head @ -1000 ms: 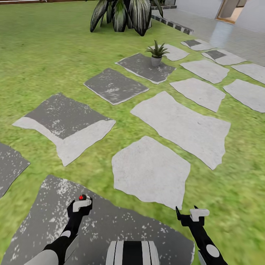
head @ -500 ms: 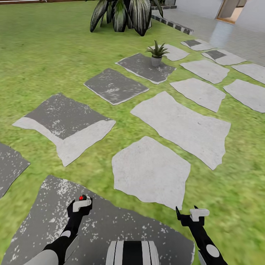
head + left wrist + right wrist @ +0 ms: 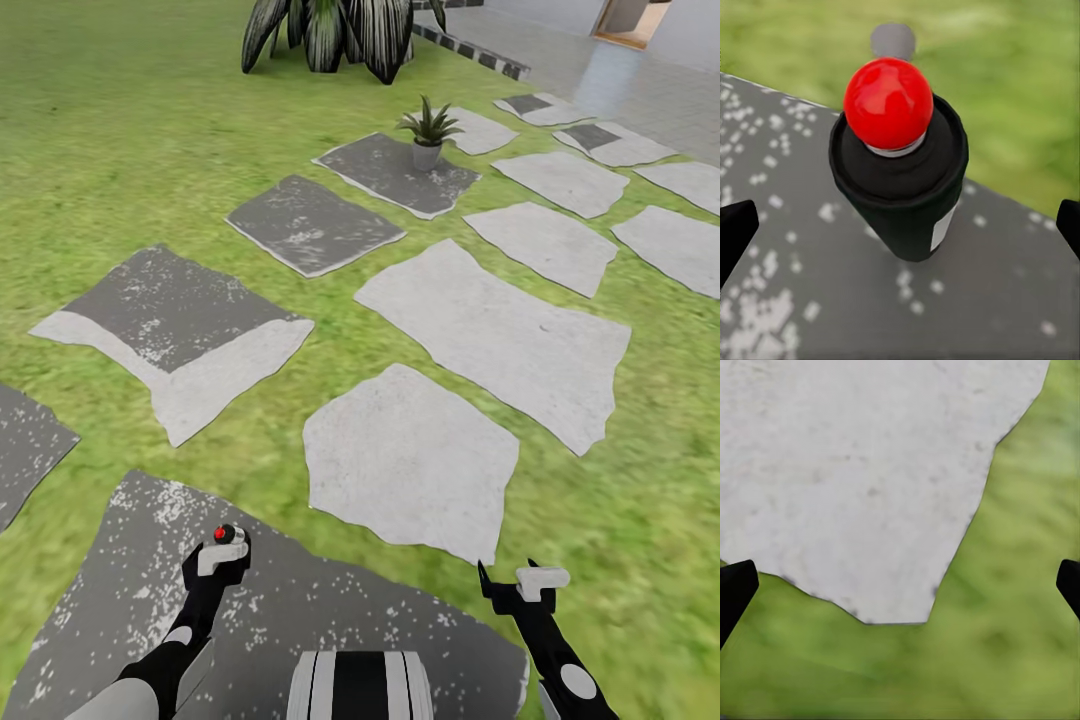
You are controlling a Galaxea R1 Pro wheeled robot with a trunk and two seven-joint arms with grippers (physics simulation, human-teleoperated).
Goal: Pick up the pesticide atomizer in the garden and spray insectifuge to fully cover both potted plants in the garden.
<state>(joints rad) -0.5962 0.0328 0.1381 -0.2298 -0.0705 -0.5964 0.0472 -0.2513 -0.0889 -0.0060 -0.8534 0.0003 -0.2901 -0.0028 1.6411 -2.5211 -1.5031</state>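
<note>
The pesticide atomizer [image 3: 900, 172] is between the left gripper's open fingers, not gripped; spray could be wasted far short of the potted plant [image 3: 428, 132].

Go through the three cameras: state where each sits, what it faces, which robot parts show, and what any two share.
Head view: on the robot's head, looking forward and down over paving stones and grass toward a potted plant; both arms, the left claw and right claw show.
Left wrist view: near the left claw, looking along its dark fingertips at the pesticide atomizer between them, not held, above a dark slab.
Right wrist view: near the right claw, looking down at a pale stone and grass; dark fingertips show.
Shared: head and left wrist views both show the atomizer's red top.
</note>
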